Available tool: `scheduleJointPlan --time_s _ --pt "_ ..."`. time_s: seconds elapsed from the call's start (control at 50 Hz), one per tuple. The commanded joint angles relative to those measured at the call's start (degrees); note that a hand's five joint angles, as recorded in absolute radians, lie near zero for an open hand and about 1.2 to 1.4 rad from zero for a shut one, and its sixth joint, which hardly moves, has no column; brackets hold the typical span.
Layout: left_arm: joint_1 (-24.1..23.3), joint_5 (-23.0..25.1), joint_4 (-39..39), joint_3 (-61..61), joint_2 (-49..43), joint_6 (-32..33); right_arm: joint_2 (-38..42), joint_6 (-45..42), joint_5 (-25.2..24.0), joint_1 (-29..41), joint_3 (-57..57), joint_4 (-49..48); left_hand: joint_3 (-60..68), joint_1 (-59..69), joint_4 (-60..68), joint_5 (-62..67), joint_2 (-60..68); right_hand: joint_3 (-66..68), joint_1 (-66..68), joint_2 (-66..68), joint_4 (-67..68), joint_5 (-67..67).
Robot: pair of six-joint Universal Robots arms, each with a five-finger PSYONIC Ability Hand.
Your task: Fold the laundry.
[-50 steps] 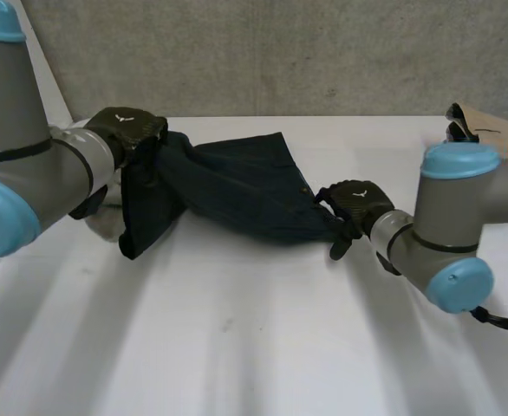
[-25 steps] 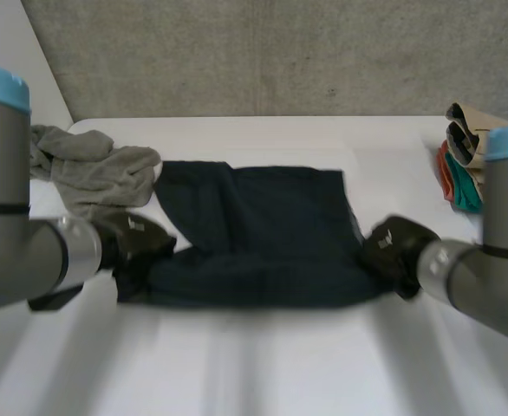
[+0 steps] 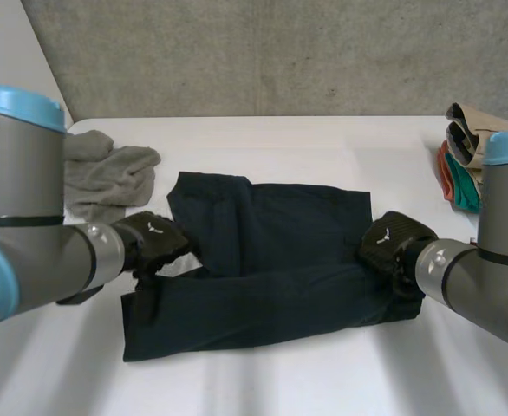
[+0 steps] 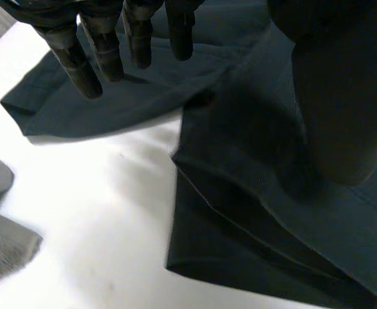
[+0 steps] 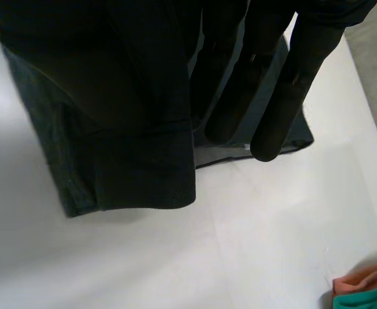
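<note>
Dark garment (image 3: 271, 260) lies spread flat mid-desk (image 3: 263, 381). Left robot hand (image 3: 154, 243) sits at its left edge and right robot hand (image 3: 391, 243) at its right edge. Both have straight, loose fingers and hold nothing.

Shorts (image 3: 271, 260): plain dark navy, centre of the frame.
Towel (image 3: 107, 173): plain light grey, upper left of the frame.
Table (image 3: 263, 381): white.
Wall (image 3: 280, 52): grey concrete, faintly speckled.
Clothes stack (image 3: 464, 189): beige, orange-red and teal layers, right edge of the frame.
Left hand (image 3: 154, 243): black, small white mark on its back.
Right hand (image 3: 393, 243): black, same white mark.
Left arm (image 3: 20, 234): grey, light-blue caps.
Right arm (image 3: 488, 277): grey, light-blue caps.
</note>
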Motion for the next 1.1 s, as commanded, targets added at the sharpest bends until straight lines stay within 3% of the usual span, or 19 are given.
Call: scheduleJointPlan --time_s 0.02,0.16,0.24,0.36,0.5,0.64,0.86,0.92,1.02,1.1 --pt "-0.8 -0.4 0.5 10.7 -2.7 0.5 0.0 1.2 0.3 0.8 0.1 -2.8 -1.8 -0.7 -1.2 -2.7 -1.7 12.1 16.1 12.5 11.6 11.4" --pt "-2.0 1.3 9.0 21.4 -10.4 2.4 -2.0 1.5 -0.5 1.2 1.8 -5.1 -1.8 -0.7 -1.2 -2.7 -1.7 12.1 16.1 12.5 11.6 11.4" --pt "-2.3 4.3 11.9 27.9 -17.5 5.6 -3.4 1.5 -0.7 1.2 3.1 -6.8 7.3 8.4 7.9 6.4 7.4 12.1 16.1 12.5 11.6 11.4" --pt "-2.2 8.9 10.7 37.0 -28.0 10.8 -5.3 1.2 -0.8 0.8 5.1 -8.9 19.1 20.2 19.7 18.2 19.2 12.1 16.1 12.5 11.6 11.4" --pt "-1.8 10.8 9.2 45.6 -36.0 13.7 -5.8 1.2 -0.7 0.2 6.9 -9.4 20.4 21.5 21.0 19.6 20.6 12.1 16.1 12.5 11.6 11.4" --pt "-2.4 10.8 6.8 50.1 -39.8 14.9 -5.9 1.2 -1.0 -0.7 7.6 -10.0 17.1 18.2 17.7 16.2 17.2 12.1 16.1 12.5 11.6 11.4" --pt "-3.6 10.5 5.2 53.0 -41.9 16.4 -6.3 1.2 -1.2 -0.8 8.7 -10.2 24.6 25.7 25.2 23.8 24.8 12.1 16.1 12.5 11.6 11.4" --pt "-3.4 9.7 4.6 54.4 -42.4 16.5 -6.4 1.4 -1.5 -0.8 8.9 -10.3 32.7 33.8 33.3 31.8 32.8 12.1 16.1 12.5 11.6 11.4" --pt "-4.0 8.0 3.3 55.9 -43.4 16.8 -6.7 1.2 -2.0 -0.9 9.1 -10.4 62.1 63.2 62.7 61.2 62.2 12.1 16.1 12.5 11.6 11.4" --pt "-4.2 5.3 3.2 55.9 -43.2 16.9 -6.7 1.5 -2.1 -1.0 9.2 -10.5 68.2 69.3 68.8 67.3 68.3 12.1 16.1 12.5 11.6 11.4"
